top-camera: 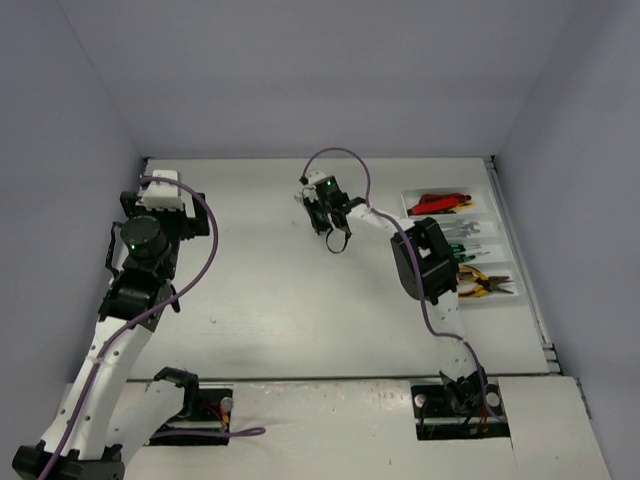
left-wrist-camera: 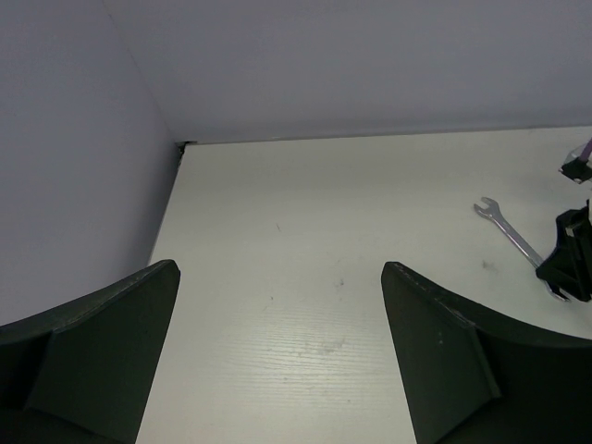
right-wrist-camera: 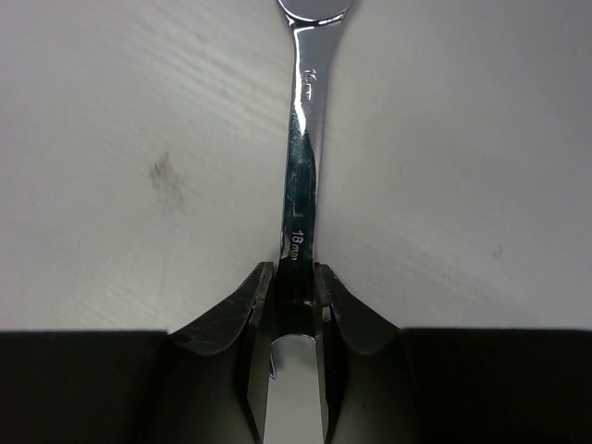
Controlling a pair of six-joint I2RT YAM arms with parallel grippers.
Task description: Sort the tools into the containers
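Down at the near edge, both arm bases (top-camera: 455,390) sunk into cutouts in the front board, purple cable (top-camera: 200,250) looping up the left arm, so kinda cramped right there. Past that, a big bare stretch of white table (top-camera: 260,300) through the middle, plenty of room to swing. Over on the right, hugging the table's right edge, a white tray (top-camera: 495,265) with four compartments: orange and yellow pliers (top-camera: 488,283) in the nearest, then what look like green-and-black screwdrivers (top-camera: 470,250), then sorted wrenches (top-camera: 465,230), then red-handled cutters (top-camera: 440,203) farthest back. Worth noting the right arm (top-camera: 425,262) with its elbow hanging over the tray's inner side, hiding part of it. A bit further on, about mid-table, got the right gripper (right-wrist-camera: 294,277) pinched tight on the shank of a silver wrench (right-wrist-camera: 302,139), which looks to be flat on the table, open-jawed end poking out ahead of the fingers. Bare tabletop either side of it. Further back on the left, got the left gripper (left-wrist-camera: 277,268) gaping wide, just table showing between its fingers, well apart from that wrench. Boxed in by the left wall (top-camera: 60,200), back wall (top-camera: 320,80) and right wall (top-camera: 580,200).
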